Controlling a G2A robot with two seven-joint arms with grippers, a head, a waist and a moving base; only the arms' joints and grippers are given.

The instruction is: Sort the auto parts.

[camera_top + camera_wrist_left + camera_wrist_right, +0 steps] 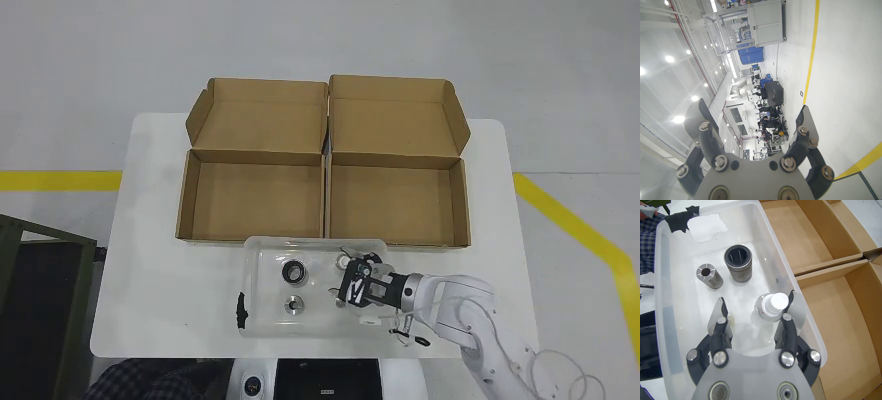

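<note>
The left gripper (pixel 753 106) is wide open and empty, turned out towards the room and away from the table, so the right arm is much the nearer. In the clear plastic bin (pixel 781 256), a steel sleeve (pixel 710 276) and a linear bearing (pixel 739 264) stand on end at the far side, well apart from the right gripper (pixel 756 297). That gripper is down in the bin, wide open and holding nothing. Between its fingers a small clear bottle (pixel 772 306) with a white cap stands upright, its long axis roughly along the gripper's approach. The bottle sits off-centre, close against the finger on the cardboard boxes' (pixel 395 205) side; I cannot tell if they touch. Closing should shift it before it is clamped.
</note>
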